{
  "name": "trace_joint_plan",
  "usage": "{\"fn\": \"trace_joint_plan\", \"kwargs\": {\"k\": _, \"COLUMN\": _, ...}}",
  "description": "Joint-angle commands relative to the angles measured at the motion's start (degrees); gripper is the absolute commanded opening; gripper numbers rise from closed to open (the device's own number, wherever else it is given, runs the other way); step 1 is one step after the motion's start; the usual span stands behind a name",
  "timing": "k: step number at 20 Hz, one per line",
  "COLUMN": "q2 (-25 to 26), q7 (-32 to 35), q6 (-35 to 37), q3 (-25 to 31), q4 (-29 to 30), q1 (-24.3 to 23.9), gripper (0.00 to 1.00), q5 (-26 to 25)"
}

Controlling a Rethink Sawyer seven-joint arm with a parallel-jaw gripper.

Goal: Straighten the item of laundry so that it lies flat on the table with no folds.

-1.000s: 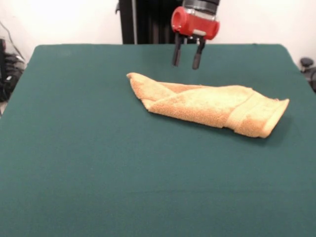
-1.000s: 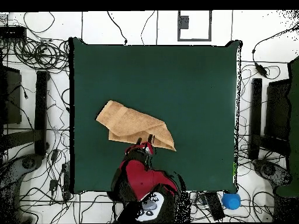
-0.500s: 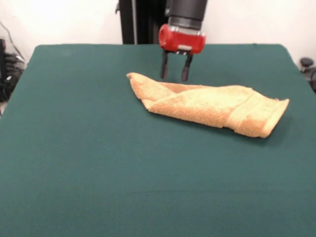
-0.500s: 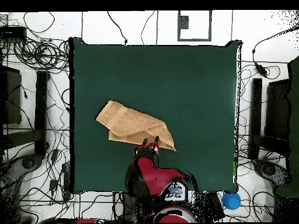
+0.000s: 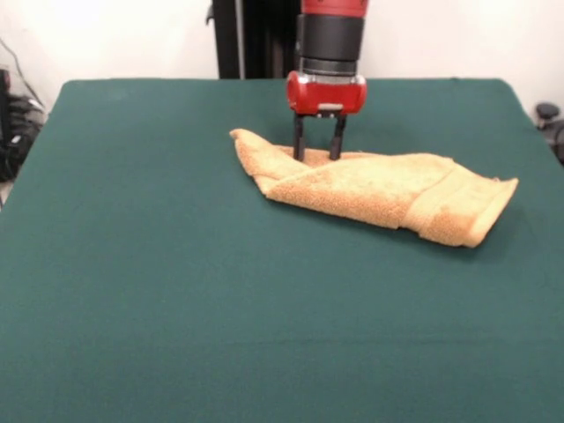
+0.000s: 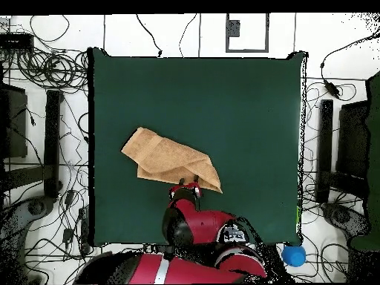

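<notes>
The orange-tan towel (image 5: pixel 374 188) lies folded over itself in a long bundle on the green table (image 5: pixel 176 291), right of centre and toward the far side in the front view. A smoother woven band shows near its right end. No tag shows. My gripper (image 5: pixel 317 157) points down at a slight tilt with its fingers open, and its tips are down on the towel's far edge near the left end. In the overhead view the towel (image 6: pixel 167 159) lies left of centre, and the gripper (image 6: pixel 187 180) sits at the towel's lower edge.
Beyond the table's edges in the overhead view lie many cables (image 6: pixel 44 67) and dark stands (image 6: pixel 325 148). A blue ball (image 6: pixel 294 255) sits by the table's lower right corner. The robot's dark pedestal (image 5: pixel 251 40) stands behind the table's far side.
The gripper has come down and moved slightly left in the front view, from above the table behind the towel to the towel's far edge. The towel's left tip has shifted a little.
</notes>
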Motion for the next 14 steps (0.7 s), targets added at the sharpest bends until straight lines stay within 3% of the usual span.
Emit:
{"fn": "trace_joint_plan", "kwargs": {"k": 1, "q2": 1.34, "q7": 12.51, "q6": 3.40, "q3": 11.89, "q4": 0.30, "q1": -0.58, "gripper": 1.00, "q5": -0.52}}
{"fn": "trace_joint_plan", "kwargs": {"k": 14, "q2": 2.35, "q7": 12.95, "q6": 1.80, "q3": 11.98, "q4": 0.44, "q1": 0.29, "gripper": 1.00, "q5": 0.38}}
